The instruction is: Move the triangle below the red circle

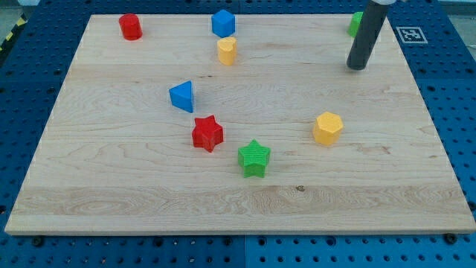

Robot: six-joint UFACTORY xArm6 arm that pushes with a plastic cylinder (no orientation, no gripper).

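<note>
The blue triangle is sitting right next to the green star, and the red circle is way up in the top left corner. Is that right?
Not quite. In the camera view the blue triangle sits next to the red star, just up and to the left of it, not next to the green star, which lies further toward the view's bottom right. The red circle is indeed near the top left corner.

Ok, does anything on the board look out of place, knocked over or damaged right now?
Nothing stands out. The blocks sit scattered but intact on the wooden board, none off its edge. A green block at the view's top right is partly hidden behind the rod. My tip rests just below it, far from the blue triangle and the red circle.
</note>
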